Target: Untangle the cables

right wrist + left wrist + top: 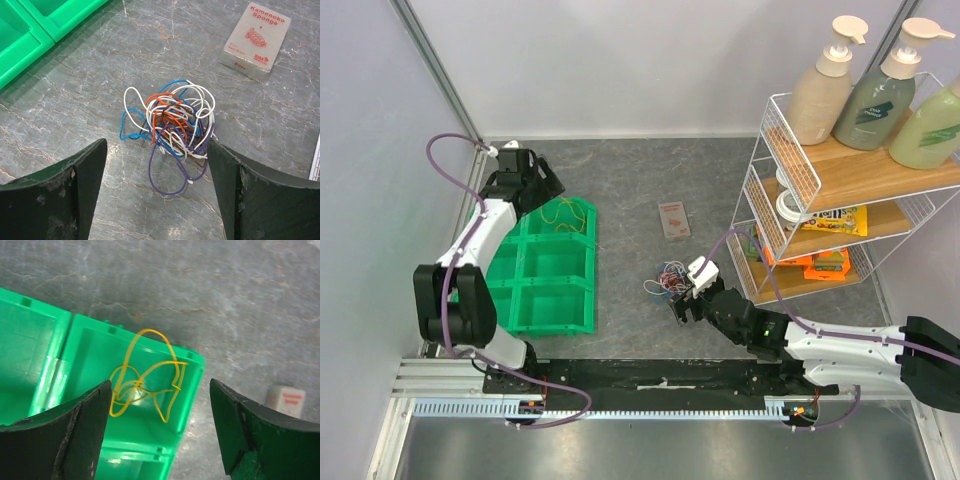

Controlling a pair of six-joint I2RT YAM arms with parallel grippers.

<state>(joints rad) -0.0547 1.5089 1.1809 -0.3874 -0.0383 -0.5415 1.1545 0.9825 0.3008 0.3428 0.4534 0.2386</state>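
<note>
A robot lab's test cell. A grey stone-look table (620,180) is boxed in by plain white panels (620,70) on metal posts (440,70). A left arm (470,250) and a right arm (820,345) are bolted to a slotted rail (620,405) at its near edge. Props sit about: a wire shelf (770,140) of pump bottles (825,85), a green tray (555,290), a sponge box (673,219) and tangled cables (670,277).

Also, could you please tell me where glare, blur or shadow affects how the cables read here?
Left wrist: yellow cable sharp, white glare on a divider of the green tray. Right wrist: cable tangle crisp, evenly lit, faint shadows under its loops. Top view: the tangle is tiny, its colours hard to separate.
</note>
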